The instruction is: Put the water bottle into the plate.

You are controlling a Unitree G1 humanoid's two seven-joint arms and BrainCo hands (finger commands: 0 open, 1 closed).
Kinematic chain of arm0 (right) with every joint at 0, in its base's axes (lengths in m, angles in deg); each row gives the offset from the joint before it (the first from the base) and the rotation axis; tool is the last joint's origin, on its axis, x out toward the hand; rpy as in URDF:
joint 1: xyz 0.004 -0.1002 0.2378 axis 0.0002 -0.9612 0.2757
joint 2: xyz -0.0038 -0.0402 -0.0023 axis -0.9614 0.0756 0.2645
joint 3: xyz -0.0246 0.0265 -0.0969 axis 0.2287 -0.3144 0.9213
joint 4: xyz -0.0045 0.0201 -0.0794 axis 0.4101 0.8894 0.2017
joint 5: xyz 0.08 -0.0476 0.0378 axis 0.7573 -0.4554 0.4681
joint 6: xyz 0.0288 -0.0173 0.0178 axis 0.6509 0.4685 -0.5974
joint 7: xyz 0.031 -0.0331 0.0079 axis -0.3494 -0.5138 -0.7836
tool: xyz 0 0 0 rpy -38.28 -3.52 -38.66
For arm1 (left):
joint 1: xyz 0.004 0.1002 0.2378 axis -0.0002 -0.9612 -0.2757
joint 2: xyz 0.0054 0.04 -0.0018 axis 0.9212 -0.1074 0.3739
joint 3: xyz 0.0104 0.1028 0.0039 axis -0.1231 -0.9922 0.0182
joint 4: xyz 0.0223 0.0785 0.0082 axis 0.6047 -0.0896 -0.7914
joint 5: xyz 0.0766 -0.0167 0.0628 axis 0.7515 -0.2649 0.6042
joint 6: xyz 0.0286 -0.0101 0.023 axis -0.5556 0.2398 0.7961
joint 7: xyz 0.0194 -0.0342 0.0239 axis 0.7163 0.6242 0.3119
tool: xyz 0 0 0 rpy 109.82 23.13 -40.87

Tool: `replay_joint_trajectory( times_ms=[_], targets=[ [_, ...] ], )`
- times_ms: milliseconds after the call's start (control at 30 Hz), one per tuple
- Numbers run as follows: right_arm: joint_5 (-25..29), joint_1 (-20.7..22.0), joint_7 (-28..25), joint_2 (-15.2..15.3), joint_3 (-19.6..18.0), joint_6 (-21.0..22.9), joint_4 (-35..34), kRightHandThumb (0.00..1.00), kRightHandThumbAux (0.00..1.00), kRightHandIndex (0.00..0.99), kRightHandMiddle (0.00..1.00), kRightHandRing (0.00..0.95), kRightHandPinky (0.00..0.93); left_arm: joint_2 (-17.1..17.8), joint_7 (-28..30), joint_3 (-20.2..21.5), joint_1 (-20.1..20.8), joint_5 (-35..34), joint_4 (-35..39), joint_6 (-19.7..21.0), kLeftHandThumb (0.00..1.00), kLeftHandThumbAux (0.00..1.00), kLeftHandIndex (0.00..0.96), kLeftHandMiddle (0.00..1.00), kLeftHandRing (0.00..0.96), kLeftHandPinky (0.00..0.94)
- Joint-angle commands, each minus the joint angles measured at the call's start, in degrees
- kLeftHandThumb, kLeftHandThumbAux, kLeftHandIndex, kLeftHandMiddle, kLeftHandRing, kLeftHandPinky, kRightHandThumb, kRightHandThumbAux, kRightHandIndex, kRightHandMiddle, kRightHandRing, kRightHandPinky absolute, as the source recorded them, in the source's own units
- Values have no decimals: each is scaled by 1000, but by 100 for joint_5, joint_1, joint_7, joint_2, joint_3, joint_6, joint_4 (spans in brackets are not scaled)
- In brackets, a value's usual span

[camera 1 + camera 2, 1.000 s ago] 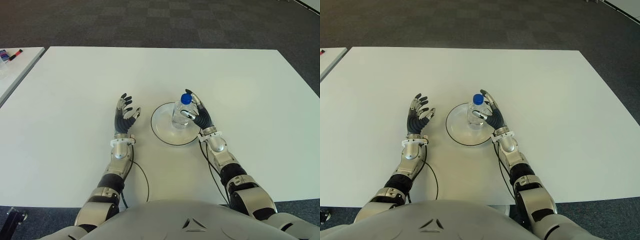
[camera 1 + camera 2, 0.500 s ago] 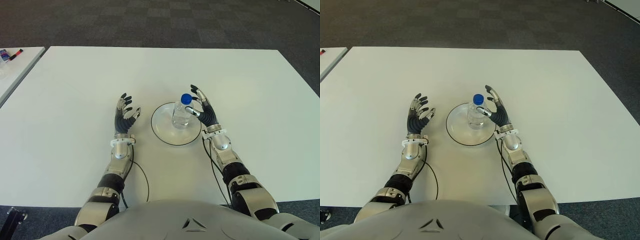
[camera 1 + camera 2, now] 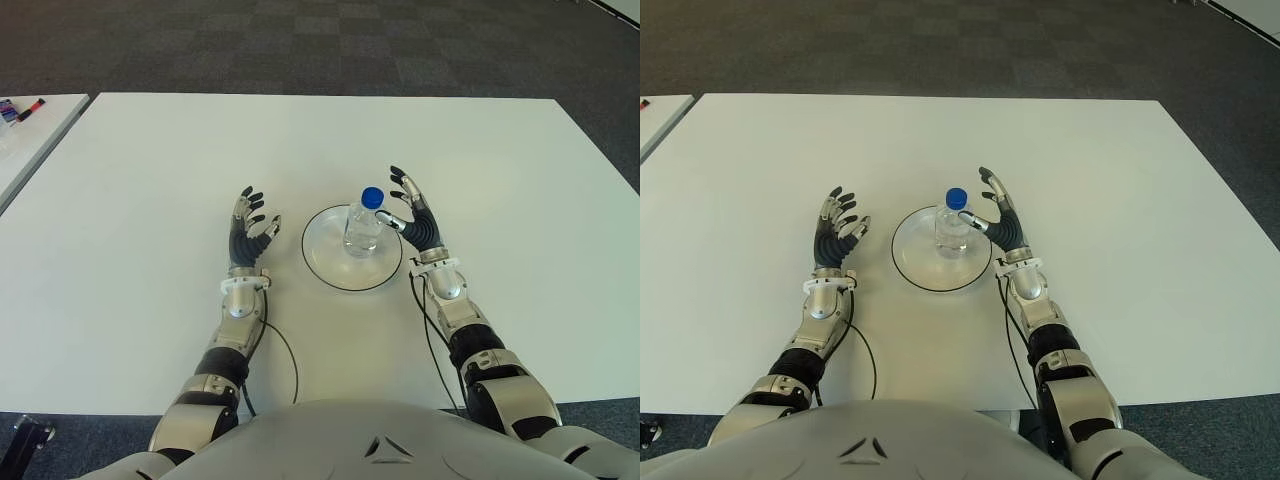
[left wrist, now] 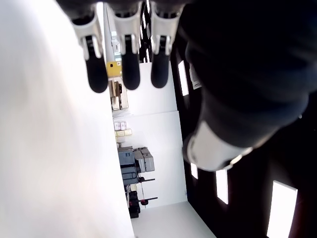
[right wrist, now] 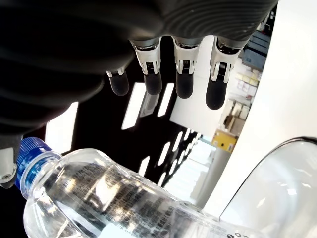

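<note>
The water bottle (image 3: 362,224) stood upright inside the plate (image 3: 325,262), its blue cap (image 3: 372,197) on top and its long axis vertical, with the clear body roughly over the middle of the dish. The plate sat on the white table (image 3: 140,180) directly ahead of the robot, between the two hands. The right hand (image 3: 416,217) was just beside the bottle on the robot's right, at the plate's right edge, and its thumb tip overlapped the bottle just below the cap in both eye views. Its fingers (image 5: 182,79) were spread and straight, holding nothing; in the right wrist view they stood clear of the bottle, which lay across the palm side without touching them. So the bottle lay toward the robot's left from that open palm, and the right hand was plainly the nearer of the two. The left hand (image 3: 248,230) showed to the left of the plate, apart from it, fingers also extended and empty. Judged from this, the placing looked done, with the bottle free-standing on the dish. Any retreat of the right hand would best go away to the right, since a tall narrow bottle could tip from a brush near the cap.
</note>
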Motion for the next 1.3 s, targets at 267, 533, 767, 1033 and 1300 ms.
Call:
replay_joint_trajectory(
  times_ms=[267, 533, 767, 1033, 1300],
  targets=[
    [77, -53, -9, 39, -134, -35, -100, 521, 392, 0, 52, 87, 204, 42, 60, 12, -24, -10, -48, 72, 340, 845, 107, 198, 217, 272],
    [435, -53, -429, 75, -204, 11, -156, 521, 379, 0, 26, 73, 199, 60, -6, 14, -8, 41, -71, 48, 335, 851, 109, 202, 218, 271],
    [722, -45, -909, 195, -252, 101, -174, 477, 369, 0, 3, 57, 181, 78, 24, 14, 6, 29, -92, 75, 325, 853, 111, 200, 217, 272],
    [1093, 37, -1145, 93, -484, 193, -66, 504, 424, 0, 11, 65, 187, 92, 18, 16, 17, 27, -103, 5, 338, 844, 109, 206, 224, 277],
    [1399, 208, -1245, 94, -822, 190, 468, 515, 564, 0, 53, 128, 244, 101, 31, 35, 42, 1, -160, -59, 331, 838, 112, 213, 231, 286]
  ],
)
